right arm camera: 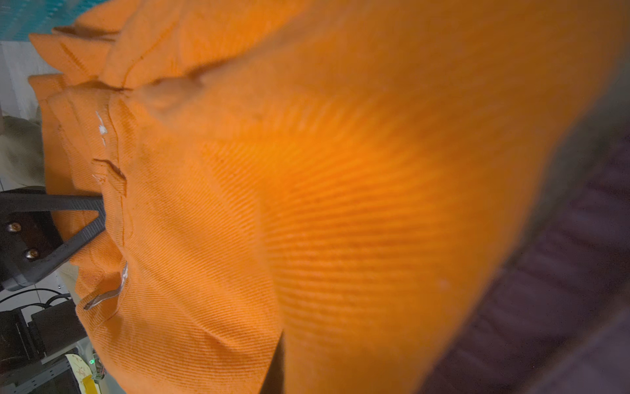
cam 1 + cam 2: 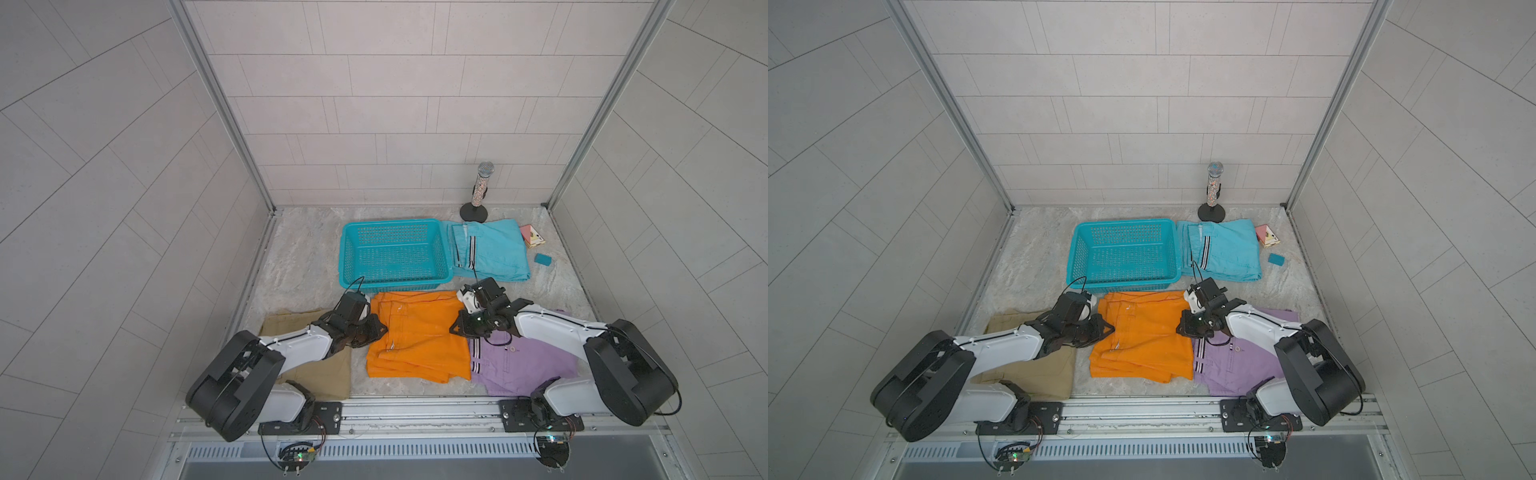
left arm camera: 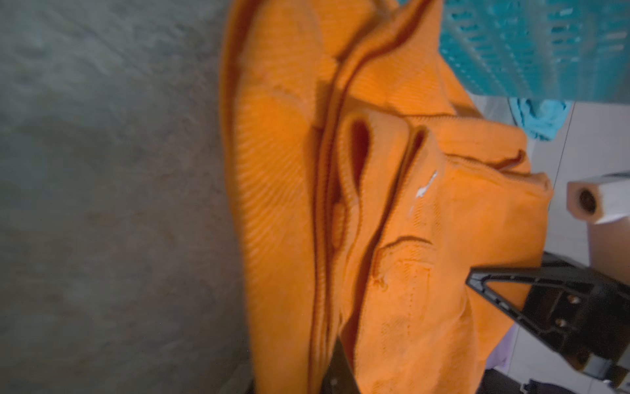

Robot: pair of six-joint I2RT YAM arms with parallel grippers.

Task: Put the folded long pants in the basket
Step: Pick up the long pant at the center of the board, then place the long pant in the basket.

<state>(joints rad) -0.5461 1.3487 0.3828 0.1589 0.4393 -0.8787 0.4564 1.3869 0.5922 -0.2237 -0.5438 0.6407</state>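
Folded orange pants lie rumpled just before the turquoise lattice basket. Tan pants and lilac pants flank them. Turquoise pants lie against the basket's side.

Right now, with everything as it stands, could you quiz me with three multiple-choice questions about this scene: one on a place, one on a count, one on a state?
1. Where do the turquoise pants lie?
A) in the basket
B) on the table beside the basket
C) against the wall

2. How many folded pants are there?
A) two
B) three
C) four

3. What are the left claw and right claw doing?
A) pinching the orange pants
B) hanging open
C) lifting the basket

Answers: 1 B, they lie flat next to it, outside; 2 C, tan pants and lilac pants plus the turquoise and orange ones; 3 A, both are shut on opposite edges of the cloth.
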